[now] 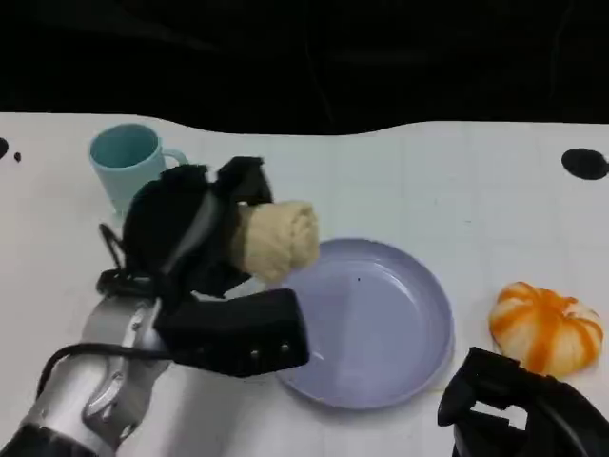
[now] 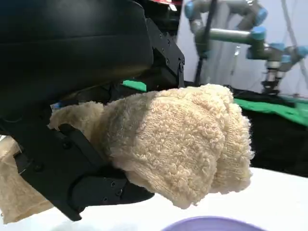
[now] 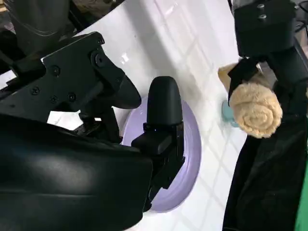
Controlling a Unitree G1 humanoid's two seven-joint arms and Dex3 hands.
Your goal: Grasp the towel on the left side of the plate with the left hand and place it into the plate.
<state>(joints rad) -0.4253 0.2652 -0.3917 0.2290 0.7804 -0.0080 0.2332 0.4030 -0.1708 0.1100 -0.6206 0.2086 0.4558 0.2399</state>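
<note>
Towel (image 1: 276,238), beige and rolled, is gripped in the left hand (image 1: 195,243) and held over the left rim of the lavender plate (image 1: 381,324). Head view adds a teal mug (image 1: 128,160) behind the hand and an orange-white pumpkin-shaped thing (image 1: 545,327) right of the plate. Left wrist view shows terry loops and a loose tail of cloth. Right hand (image 1: 519,409) holds nothing, fingers nearly shut near the plate's right edge. No readable writing anywhere.
</note>
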